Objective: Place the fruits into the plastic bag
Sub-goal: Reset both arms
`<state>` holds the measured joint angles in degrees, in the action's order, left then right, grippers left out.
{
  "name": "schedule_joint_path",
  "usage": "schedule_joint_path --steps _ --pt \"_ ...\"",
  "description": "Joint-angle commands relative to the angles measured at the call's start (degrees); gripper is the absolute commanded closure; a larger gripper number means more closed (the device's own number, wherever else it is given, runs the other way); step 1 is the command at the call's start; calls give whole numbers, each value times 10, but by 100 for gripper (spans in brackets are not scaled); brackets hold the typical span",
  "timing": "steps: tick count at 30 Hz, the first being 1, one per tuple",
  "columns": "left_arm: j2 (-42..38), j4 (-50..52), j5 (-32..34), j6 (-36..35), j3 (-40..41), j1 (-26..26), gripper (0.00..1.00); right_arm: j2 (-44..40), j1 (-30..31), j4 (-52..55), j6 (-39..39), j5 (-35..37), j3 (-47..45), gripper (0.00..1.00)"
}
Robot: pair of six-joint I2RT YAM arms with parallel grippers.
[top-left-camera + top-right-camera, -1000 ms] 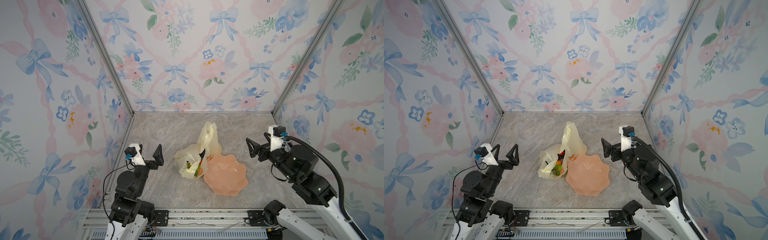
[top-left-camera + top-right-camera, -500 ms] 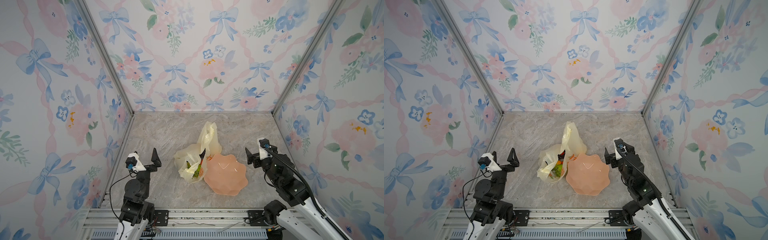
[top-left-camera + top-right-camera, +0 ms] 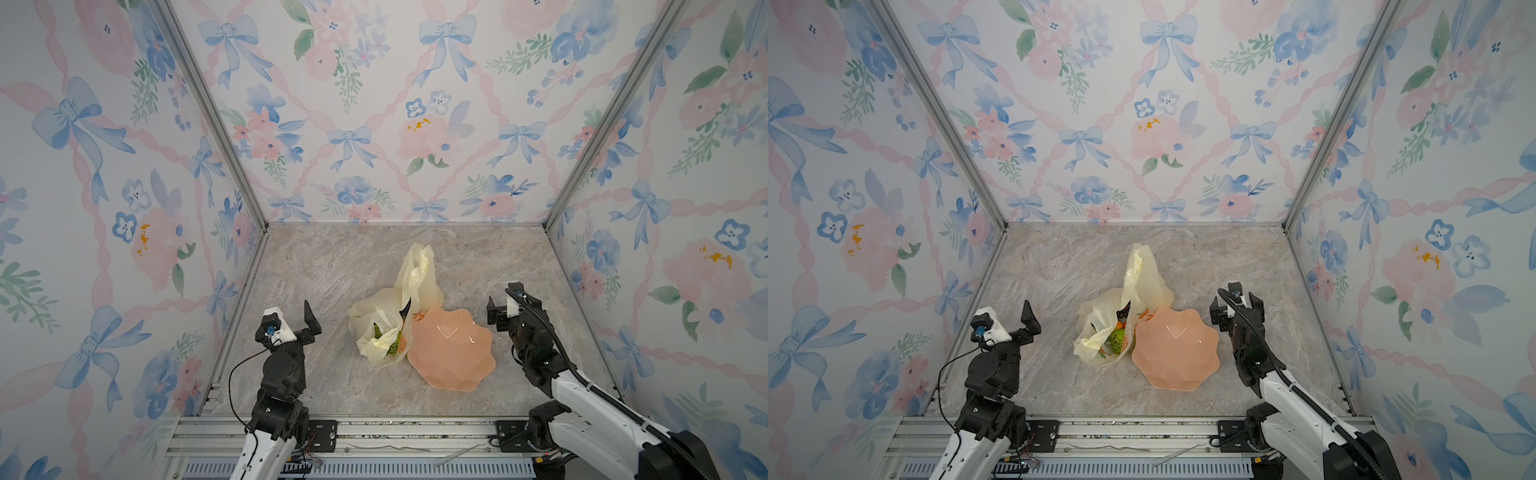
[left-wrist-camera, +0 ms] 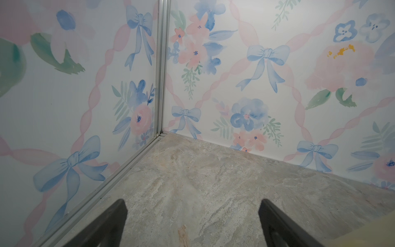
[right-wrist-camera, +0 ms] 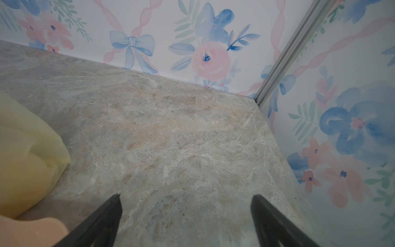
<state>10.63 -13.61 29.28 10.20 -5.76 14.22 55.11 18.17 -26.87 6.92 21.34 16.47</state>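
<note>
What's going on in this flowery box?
Two robot arms are meant to pack toy fruits into a bag. Right now neither is handling anything: the left gripper and the right gripper are open, empty, and off to either side of the table. The bag lies mid-table with fruits showing in its mouth. The pink dish beside it is empty and no fruit lies loose, so the job looks done.

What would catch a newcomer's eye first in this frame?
The crinkly pale-yellow plastic bag lies mid-way across the marbled tabletop, with colourful fruits showing at its mouth. An empty pink scalloped dish sits right against the bag, on the robot's right. Bow-and-flower walls box everything in, and the left end effector and right end effector stand open and empty on either side.
</note>
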Motion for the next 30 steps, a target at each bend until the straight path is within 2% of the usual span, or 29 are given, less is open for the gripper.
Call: schedule_joint_path --steps 1,8,18,23,30 --pt "14 -32 13 -13 6 -4 2 43 -17 -121 4 -11 -2 4" --pt "64 -57 5 -21 2 -11 2 155 -44 -220 7 -23 -1 4" --pt "148 -100 -30 -31 3 -45 2 243 -82 -324 -16 -53 -20 4" --pt "237 -147 -77 -32 -3 -84 2 285 -88 -367 -19 -60 -21 4" --pt "429 -257 -132 -40 -33 -109 2 336 -88 -446 -18 -62 -38 4"
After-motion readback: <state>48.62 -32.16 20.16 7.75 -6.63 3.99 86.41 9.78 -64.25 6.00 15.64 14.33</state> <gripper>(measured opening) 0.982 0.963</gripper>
